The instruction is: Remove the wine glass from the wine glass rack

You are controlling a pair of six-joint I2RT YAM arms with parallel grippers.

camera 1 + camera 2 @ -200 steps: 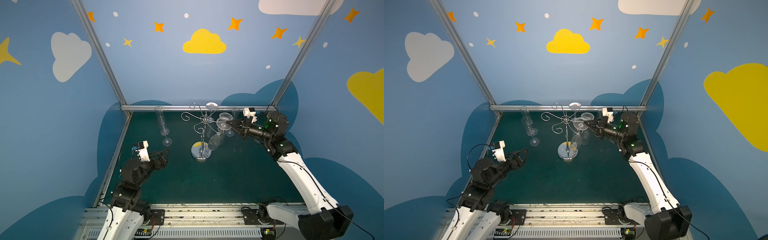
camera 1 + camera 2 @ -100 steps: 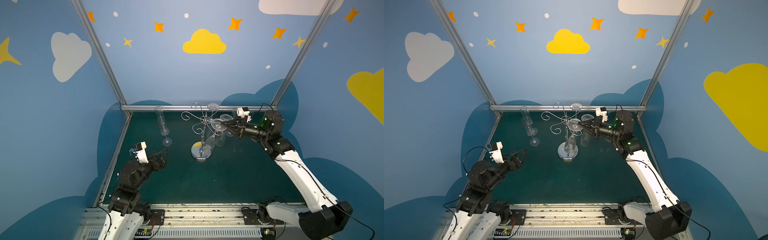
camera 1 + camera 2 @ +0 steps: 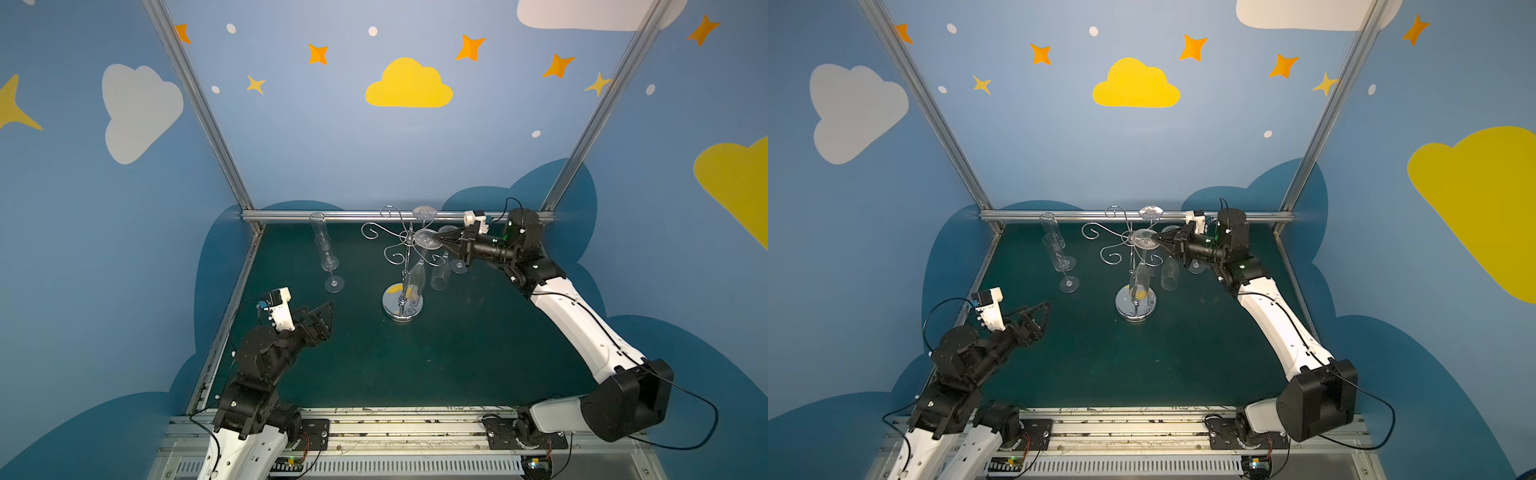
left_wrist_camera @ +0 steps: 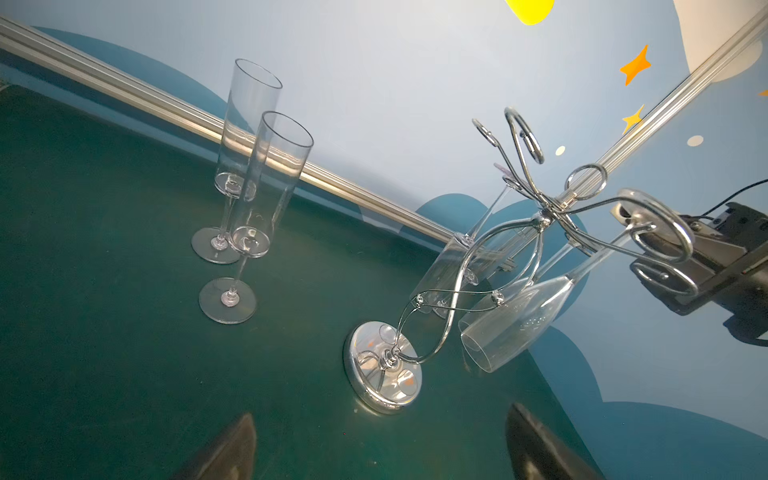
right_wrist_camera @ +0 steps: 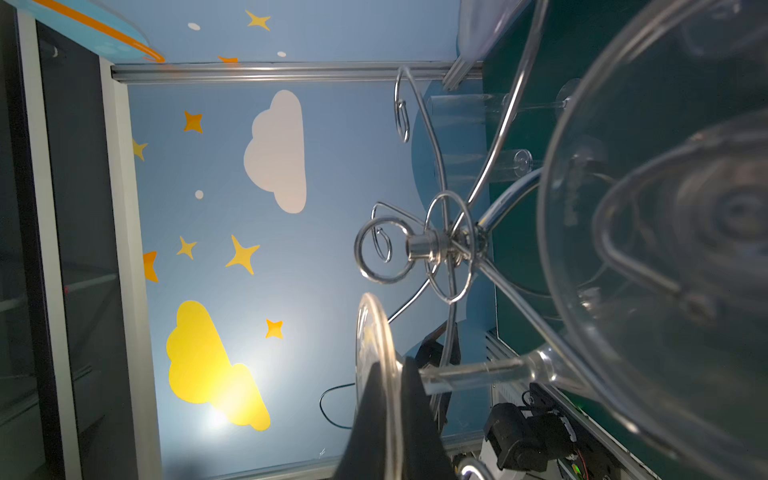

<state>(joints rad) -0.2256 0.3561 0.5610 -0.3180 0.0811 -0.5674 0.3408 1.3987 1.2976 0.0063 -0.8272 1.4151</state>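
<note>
Near the bench centre stands the wine glass rack; from two o'clock the right fingers pinch the foot of a wine glass tilted bowl-down among its arms; at eight o'clock, the left fingers gape.

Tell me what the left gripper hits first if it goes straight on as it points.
Probably the wine glass rack, at its round base: the left wrist view shows it dead ahead of the open left gripper, only bare mat between. Depth is unclear; it may meet the mat first.
</note>
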